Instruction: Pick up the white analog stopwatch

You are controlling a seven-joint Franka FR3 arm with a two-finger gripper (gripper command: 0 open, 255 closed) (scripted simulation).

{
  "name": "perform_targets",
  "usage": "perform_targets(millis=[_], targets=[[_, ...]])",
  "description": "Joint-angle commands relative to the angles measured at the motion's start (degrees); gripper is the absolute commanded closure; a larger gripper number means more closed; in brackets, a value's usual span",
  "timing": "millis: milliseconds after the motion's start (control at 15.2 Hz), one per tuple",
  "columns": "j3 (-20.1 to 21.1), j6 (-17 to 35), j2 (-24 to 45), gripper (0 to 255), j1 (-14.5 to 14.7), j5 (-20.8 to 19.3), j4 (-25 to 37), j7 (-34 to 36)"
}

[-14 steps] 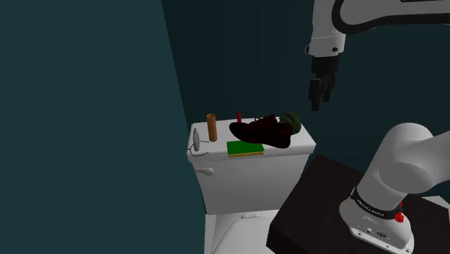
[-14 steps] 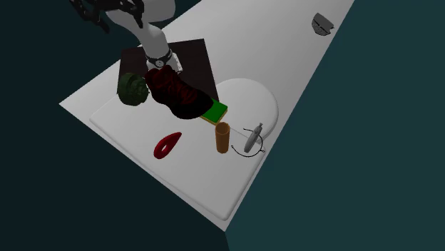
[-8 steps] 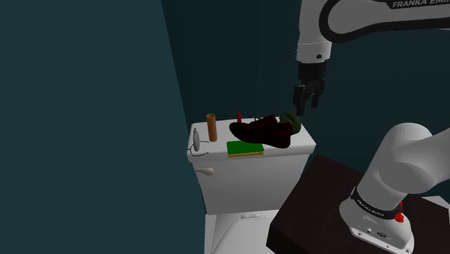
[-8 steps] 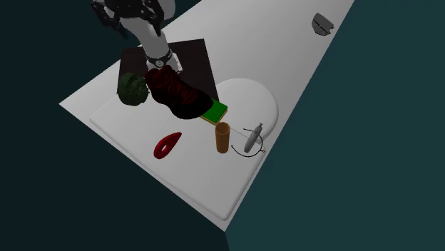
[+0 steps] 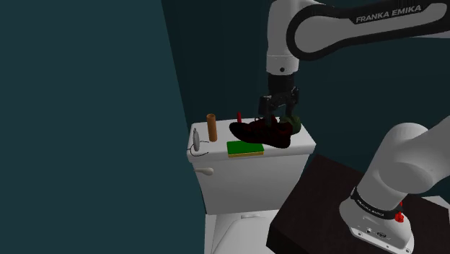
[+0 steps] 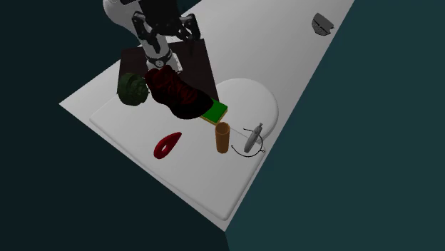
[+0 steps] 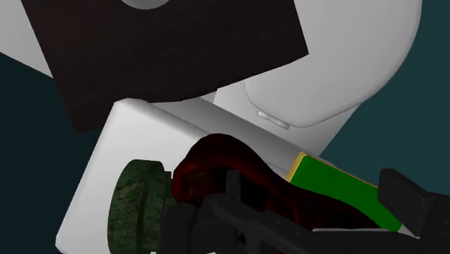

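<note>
- The pincer (image 5: 278, 117) hangs with its fingers wide apart and nothing between them, as the wrist view (image 7: 317, 209) also shows.
- It is low over a dark red shoe (image 5: 261, 133), beside a green disc (image 5: 292, 121). Both are at the end of the toilet's tank lid (image 6: 192, 178) on the shoulder view's right.
- A green pad (image 5: 245, 149) lies under the shoe's toe, at the lid's front edge.
- A brown cylinder (image 5: 212, 128) stands further along the lid.
- The stopwatch (image 5: 195, 138), pale grey with a thin dark cord, lies untouched at the lid's far end, on the shoulder view's left, by the front corner.
- Judgement: the pick-up is hardly begun. The pincer must cross the lid past the cylinder, come down on the stopwatch, close and lift.
</note>
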Motion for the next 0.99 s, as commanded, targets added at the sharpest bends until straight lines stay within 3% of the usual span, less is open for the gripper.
perform_targets(millis=[0,462,924], targets=[[2.8,2.0,3.2,0,-0.2,0.5,2.4,4.8],[11.4,8.8,17.0,0,-2.4,-2.6,12.0,20.9],[17.2,11.4,33.9,0,-2.9,-12.7,26.2,38.7]])
